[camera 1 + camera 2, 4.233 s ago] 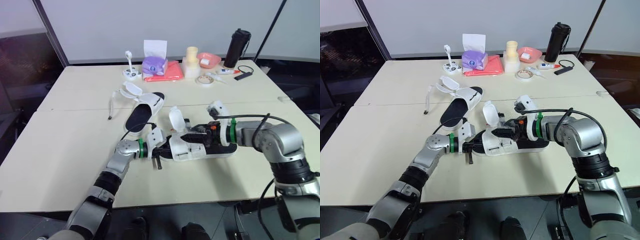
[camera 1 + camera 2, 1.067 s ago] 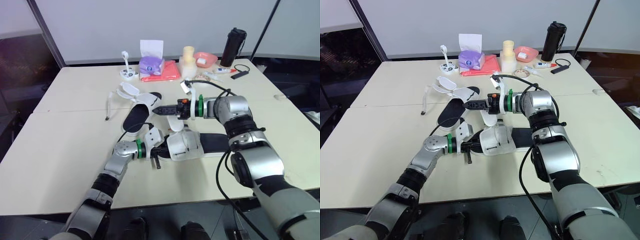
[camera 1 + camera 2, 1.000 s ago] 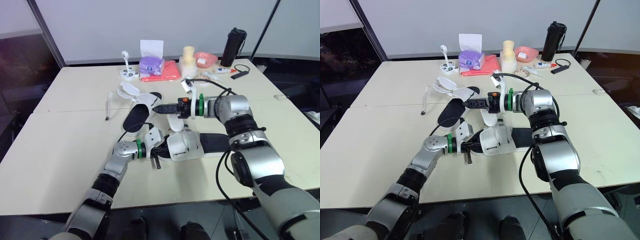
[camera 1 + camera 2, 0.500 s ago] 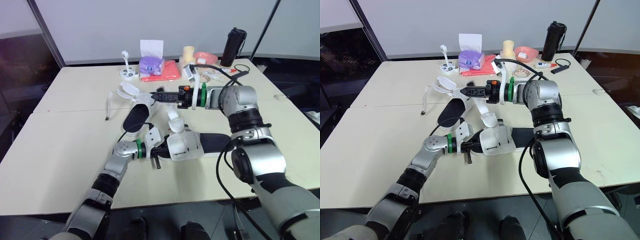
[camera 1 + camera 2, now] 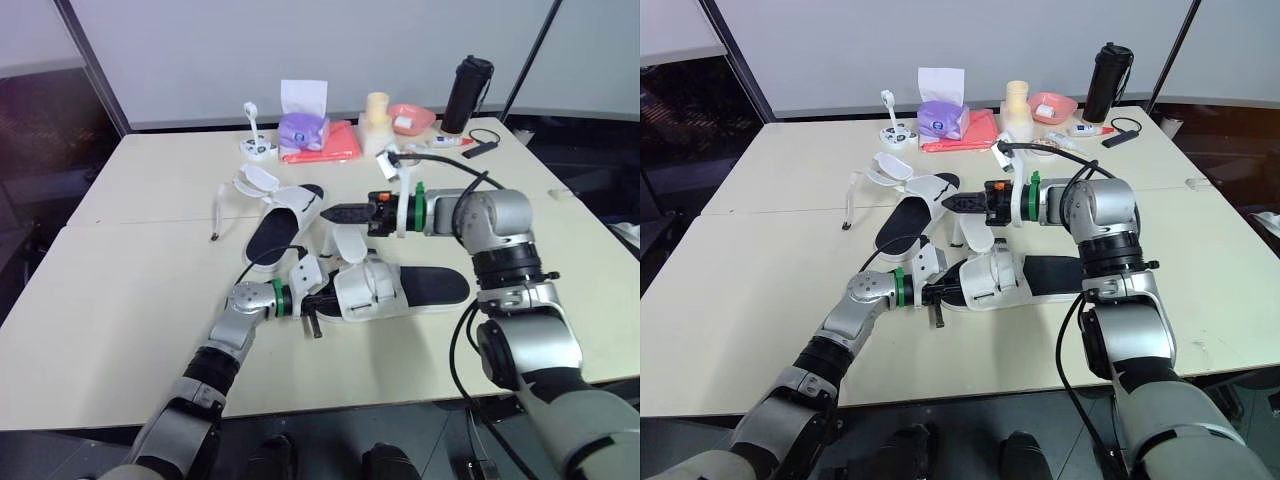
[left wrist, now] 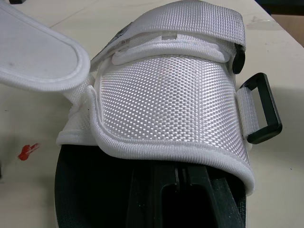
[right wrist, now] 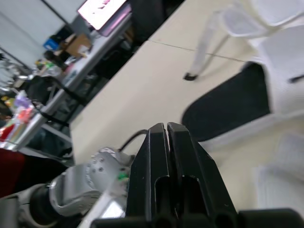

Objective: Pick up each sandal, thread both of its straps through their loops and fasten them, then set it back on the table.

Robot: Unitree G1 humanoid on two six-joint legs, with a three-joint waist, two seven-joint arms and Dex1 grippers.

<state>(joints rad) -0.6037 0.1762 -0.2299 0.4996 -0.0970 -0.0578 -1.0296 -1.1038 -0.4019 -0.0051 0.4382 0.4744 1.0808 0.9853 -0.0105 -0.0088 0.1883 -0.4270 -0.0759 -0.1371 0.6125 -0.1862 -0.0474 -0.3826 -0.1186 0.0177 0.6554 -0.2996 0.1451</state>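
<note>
Clamping toe of near sandal [image 5: 405, 290]: left fingers [image 5: 311, 304] | right fingers [image 7: 156, 161] together, empty, raised | open strap flap [image 5: 347, 241] looks soft, floppy; pinch its free end

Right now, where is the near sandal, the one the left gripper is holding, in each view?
Left eye view: near sandal lies just below centre, one end in the left gripper.
Right eye view: the sandal likewise just below centre.
Left wrist view: its white woven upper, close up.
Right wrist view: probably the pale blurred shape beside the right gripper; not certain.
Shared landmark: the black loop at the sandal's side.
</note>
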